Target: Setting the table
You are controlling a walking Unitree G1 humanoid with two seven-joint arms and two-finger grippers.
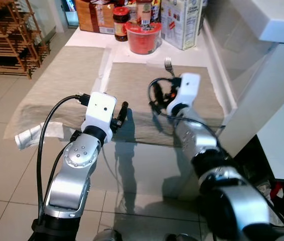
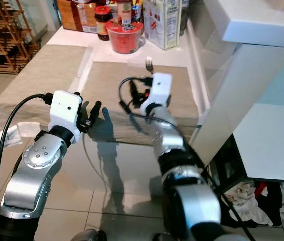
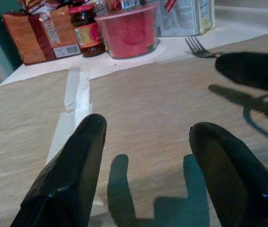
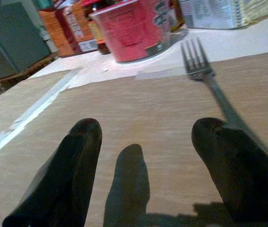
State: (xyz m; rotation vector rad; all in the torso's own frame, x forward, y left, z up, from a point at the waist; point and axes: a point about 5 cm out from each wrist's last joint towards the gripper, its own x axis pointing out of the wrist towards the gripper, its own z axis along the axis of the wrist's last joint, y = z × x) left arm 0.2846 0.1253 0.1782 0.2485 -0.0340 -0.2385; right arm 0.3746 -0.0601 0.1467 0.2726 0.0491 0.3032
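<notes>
Right end effector [image 4: 146, 165], fingers spread and empty, hovers over the placemat [image 1: 142, 90] with the fork [image 4: 209, 80] at its 1 o'clock near the mat's far edge; left end effector [image 3: 146, 170] also spread.

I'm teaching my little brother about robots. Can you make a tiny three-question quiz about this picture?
1. True or false: the fork lies on the brown placemat.
2. What colour is the tub beyond the placemat? A green, B red, C blue.
3. Fill in: the right gripper has its fingers ____ above the placemat.

Key: 1 true. 2 B. 3 open. The left gripper is open too, holding nothing.
</notes>
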